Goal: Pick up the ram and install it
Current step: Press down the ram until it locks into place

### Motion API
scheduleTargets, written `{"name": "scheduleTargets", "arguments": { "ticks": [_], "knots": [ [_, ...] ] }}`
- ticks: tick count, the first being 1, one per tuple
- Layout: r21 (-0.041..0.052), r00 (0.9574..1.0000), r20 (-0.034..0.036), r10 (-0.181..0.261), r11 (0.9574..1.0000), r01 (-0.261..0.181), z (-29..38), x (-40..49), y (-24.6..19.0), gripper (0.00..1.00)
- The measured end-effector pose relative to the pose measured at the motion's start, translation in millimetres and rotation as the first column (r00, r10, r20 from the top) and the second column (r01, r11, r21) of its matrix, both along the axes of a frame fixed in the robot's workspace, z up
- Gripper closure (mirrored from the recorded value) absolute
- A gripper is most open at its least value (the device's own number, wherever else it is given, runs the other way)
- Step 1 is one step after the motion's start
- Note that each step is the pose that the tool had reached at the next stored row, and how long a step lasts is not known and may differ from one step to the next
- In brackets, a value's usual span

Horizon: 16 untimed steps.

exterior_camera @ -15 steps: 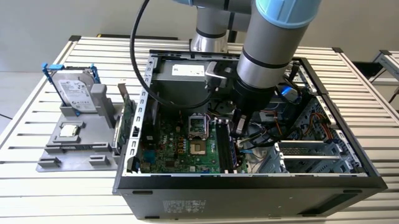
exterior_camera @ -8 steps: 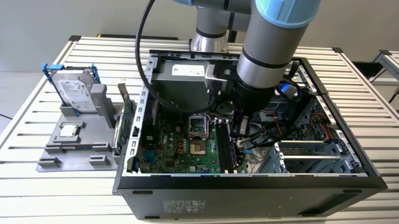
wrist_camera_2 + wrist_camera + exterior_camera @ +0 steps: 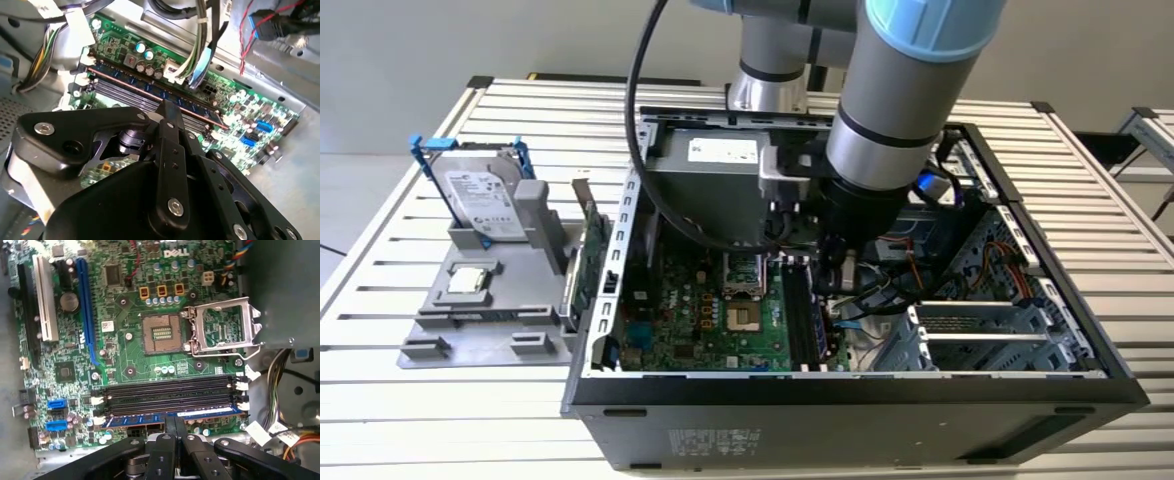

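Pincer (image 3: 176,426) clamped on long dark-blue ram stick (image 3: 150,418), which sits in the green motherboard's (image 3: 130,352) outermost black slot.

One ram (image 3: 170,418), one hard drive (image 3: 483,198), one green expansion card (image 3: 591,252), one computer case (image 3: 854,400), one claw (image 3: 176,422)

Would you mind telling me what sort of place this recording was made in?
Probably a robotics lab or test bench for computer assembly: an open computer case sits on a slatted metal table, with a hard drive held in a grey fixture.
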State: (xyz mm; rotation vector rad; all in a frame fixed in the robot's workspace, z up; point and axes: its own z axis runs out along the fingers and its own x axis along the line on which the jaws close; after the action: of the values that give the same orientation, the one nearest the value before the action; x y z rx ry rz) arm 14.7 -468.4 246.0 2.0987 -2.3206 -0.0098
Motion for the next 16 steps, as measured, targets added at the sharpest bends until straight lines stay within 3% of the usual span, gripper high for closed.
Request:
{"name": "scheduleTargets", "arguments": {
  "ticks": [7, 11, 16],
  "knots": [
    [0.0001, 0.9963, 0.0000, 0.086, 0.9963, -0.086, -1.5, 0.0, 0.6, 1.00],
    [0.0002, 0.9962, 0.0000, 0.087, 0.9962, -0.087, -2.7, 0.0, 0.7, 1.00],
    [0.0001, 0.9986, -0.0001, 0.052, 0.9986, -0.052, -11.8, 0.0, 1.5, 1.00]
  ]
}}
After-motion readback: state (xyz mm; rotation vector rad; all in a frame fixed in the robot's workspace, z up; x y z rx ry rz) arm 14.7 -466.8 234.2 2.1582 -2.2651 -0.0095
